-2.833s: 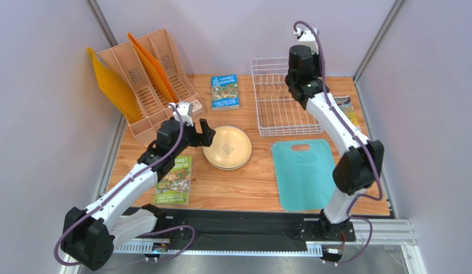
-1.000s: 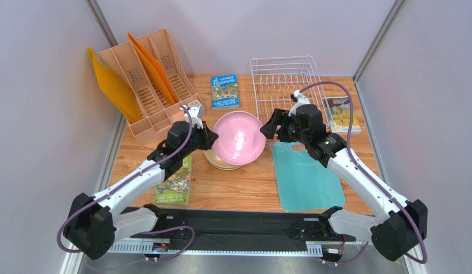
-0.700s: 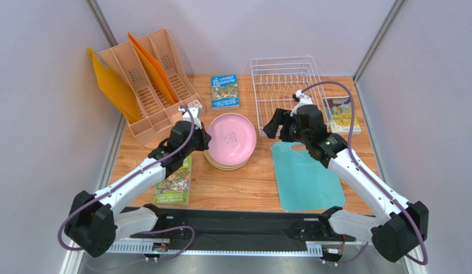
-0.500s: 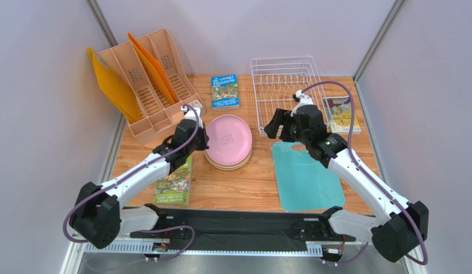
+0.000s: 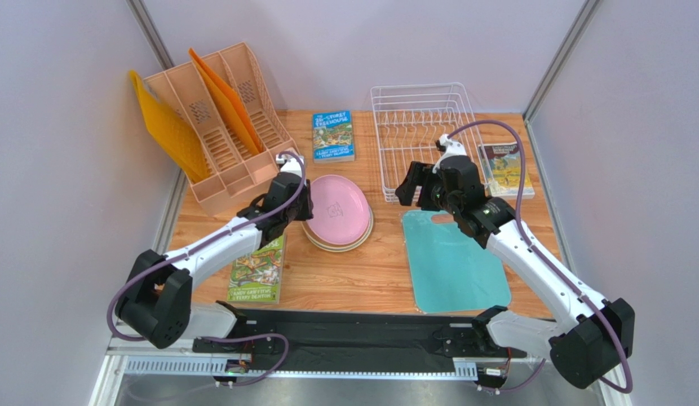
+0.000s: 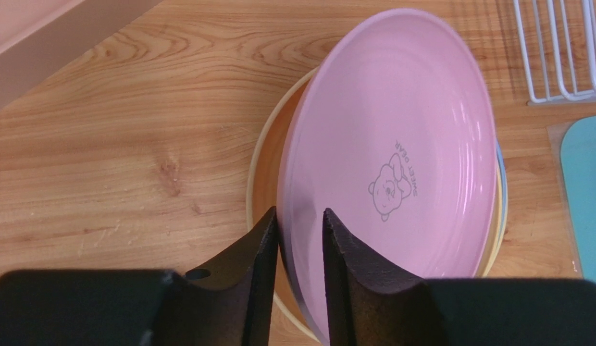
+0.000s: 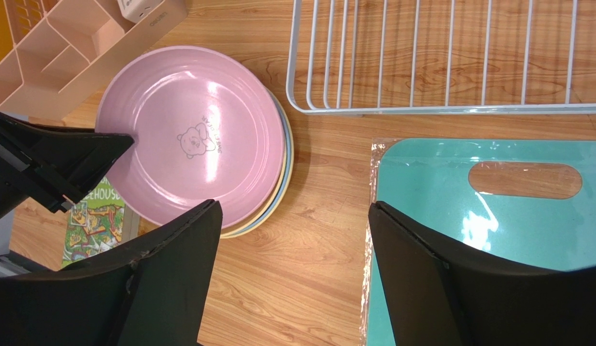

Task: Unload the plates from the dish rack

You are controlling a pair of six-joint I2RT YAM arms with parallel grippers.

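The pink plate (image 5: 338, 203) (image 6: 395, 144) (image 7: 192, 137) lies on top of a stack of plates left of centre on the table. Under it show a cream-yellow plate (image 6: 261, 180) and a light blue rim (image 7: 287, 162). My left gripper (image 5: 305, 200) (image 6: 299, 215) is at the stack's left edge, its jaws parted a little with the pink rim between them. The white wire dish rack (image 5: 385, 144) (image 7: 438, 109) stands at the back right with no plates in it. My right gripper (image 5: 410, 186) (image 7: 294, 207) hangs wide open and holds nothing, between the stack and the rack.
A teal cutting board (image 5: 453, 258) (image 7: 496, 216) lies in front of the rack. A peach file organizer (image 5: 217, 127) with orange folders stands at the back left. Books lie behind the stack (image 5: 332, 135), by the left arm (image 5: 258, 269) and right of the rack (image 5: 505, 169).
The left arm lowered the tilted pink plate flat onto the stack, then its jaws parted slightly round the rim. The right gripper came down from over the rack and opened wide.
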